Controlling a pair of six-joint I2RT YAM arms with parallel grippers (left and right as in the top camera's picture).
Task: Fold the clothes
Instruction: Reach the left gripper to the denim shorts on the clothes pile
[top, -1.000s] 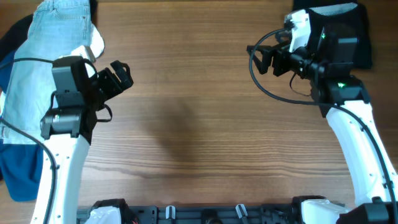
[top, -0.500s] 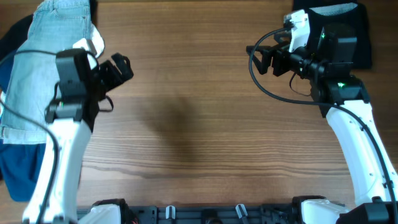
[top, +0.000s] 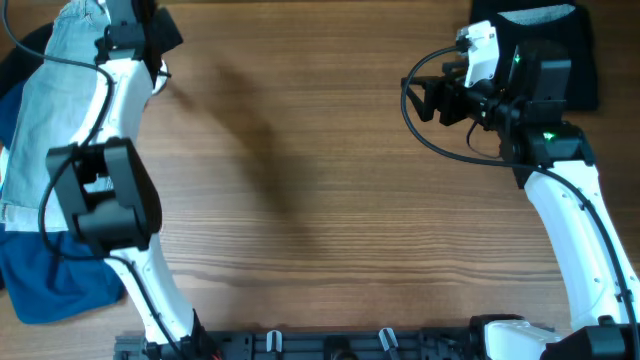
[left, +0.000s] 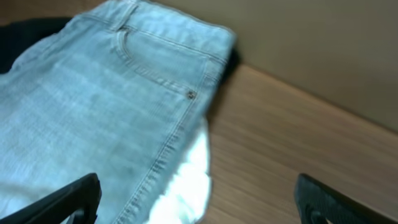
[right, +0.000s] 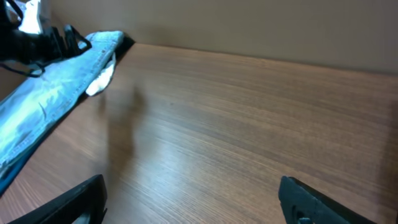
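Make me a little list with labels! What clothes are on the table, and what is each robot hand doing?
shorts: pale blue denim, lying at the left end of the table
blue cloth: darker, partly under the shorts
black cloth: far right corner
left gripper: open, over the shorts' edge, holding nothing
right gripper: open, above bare wood, holding nothing

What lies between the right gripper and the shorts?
Bare table, then the left arm at the edge of the shorts, in the overhead view.
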